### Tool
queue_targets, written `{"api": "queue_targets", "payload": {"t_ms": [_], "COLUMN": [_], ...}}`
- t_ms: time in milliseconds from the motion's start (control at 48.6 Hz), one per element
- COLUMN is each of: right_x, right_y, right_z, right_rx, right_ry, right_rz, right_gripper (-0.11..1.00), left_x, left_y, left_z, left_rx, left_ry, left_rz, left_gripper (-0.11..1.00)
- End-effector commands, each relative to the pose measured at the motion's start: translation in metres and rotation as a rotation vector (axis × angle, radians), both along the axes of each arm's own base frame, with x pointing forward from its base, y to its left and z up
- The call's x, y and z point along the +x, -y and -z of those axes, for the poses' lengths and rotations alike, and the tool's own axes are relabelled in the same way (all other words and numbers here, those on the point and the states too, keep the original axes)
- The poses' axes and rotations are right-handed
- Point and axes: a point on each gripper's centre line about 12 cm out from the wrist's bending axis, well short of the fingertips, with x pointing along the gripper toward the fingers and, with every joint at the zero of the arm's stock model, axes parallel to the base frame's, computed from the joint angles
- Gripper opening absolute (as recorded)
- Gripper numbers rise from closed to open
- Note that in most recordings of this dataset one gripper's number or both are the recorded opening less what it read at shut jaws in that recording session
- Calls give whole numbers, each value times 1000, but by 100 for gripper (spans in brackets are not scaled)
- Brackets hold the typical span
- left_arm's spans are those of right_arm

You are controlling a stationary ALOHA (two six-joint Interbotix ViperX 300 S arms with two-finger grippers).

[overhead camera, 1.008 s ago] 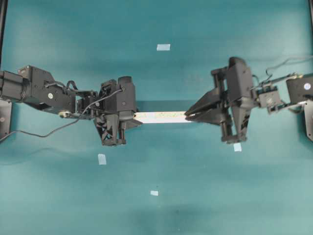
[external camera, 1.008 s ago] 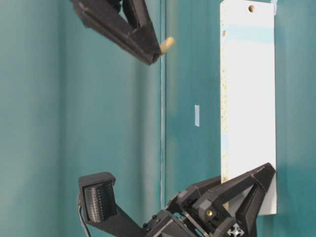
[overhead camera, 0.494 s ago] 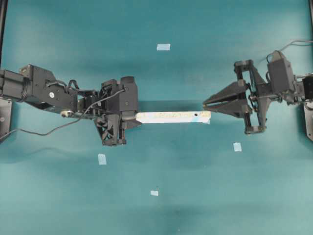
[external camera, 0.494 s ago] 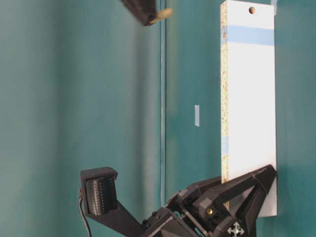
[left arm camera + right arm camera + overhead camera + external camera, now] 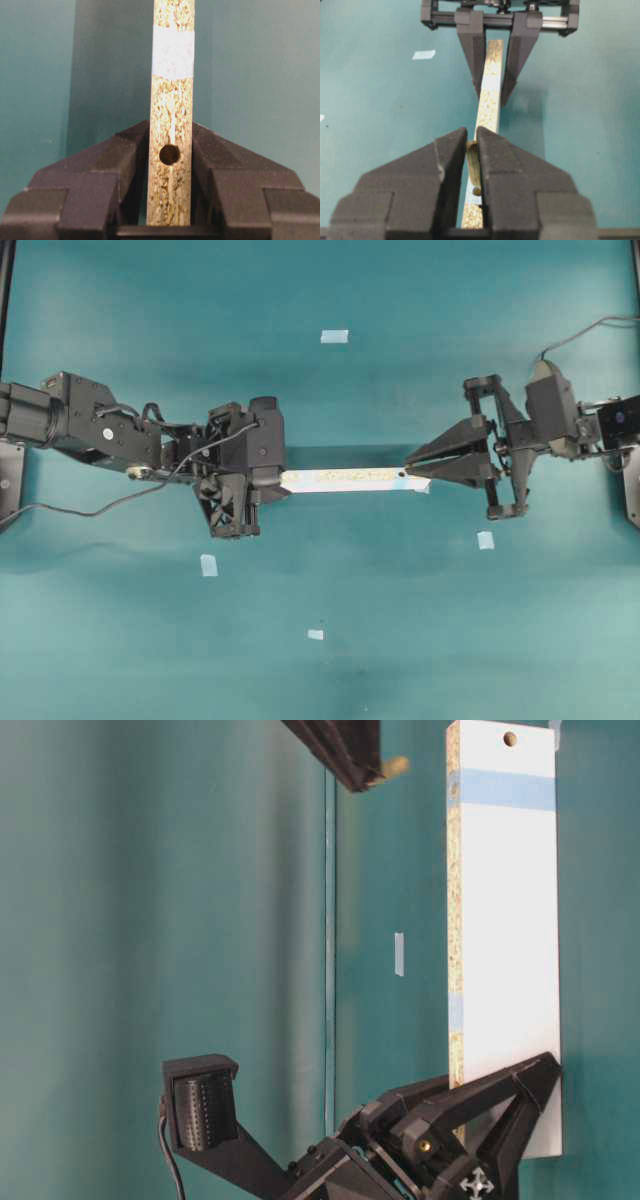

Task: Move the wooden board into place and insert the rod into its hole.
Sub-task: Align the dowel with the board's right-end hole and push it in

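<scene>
Wooden board [image 5: 345, 478] end hidden in left hand [image 5: 262, 483], rod [image 5: 473, 162] half-covered

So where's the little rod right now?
The rod is pinched in the right claw, held just above the taped end of the wooden board; the left claw holds the board's other end.

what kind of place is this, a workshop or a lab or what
Most likely a robot lab test bench. Two black robot arms face each other over a plain teal table. The left hand clamps a wooden board, the right hand holds a rod, and small tape squares dot the table.
</scene>
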Motion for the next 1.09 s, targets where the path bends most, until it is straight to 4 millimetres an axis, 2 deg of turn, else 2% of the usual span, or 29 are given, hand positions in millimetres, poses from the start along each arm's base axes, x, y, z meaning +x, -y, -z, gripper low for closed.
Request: {"api": "queue_targets", "payload": {"t_ms": [0, 350, 1070], "right_x": [5, 19, 14], "right_y": [1, 2, -1], "right_z": [-4, 6, 20], "right_rx": [2, 8, 6], "right_ry": [35, 23, -60], "right_rz": [-2, -9, -11], "right_gripper": [12, 12, 12], "left_x": [2, 2, 4], "left_y": [1, 1, 1], "left_z": [-6, -6, -8], "left_rx": [-6, -6, -5], "left_ry": [15, 15, 23], "left_rz": [-4, -4, -3], "left_gripper": [24, 24, 24]}}
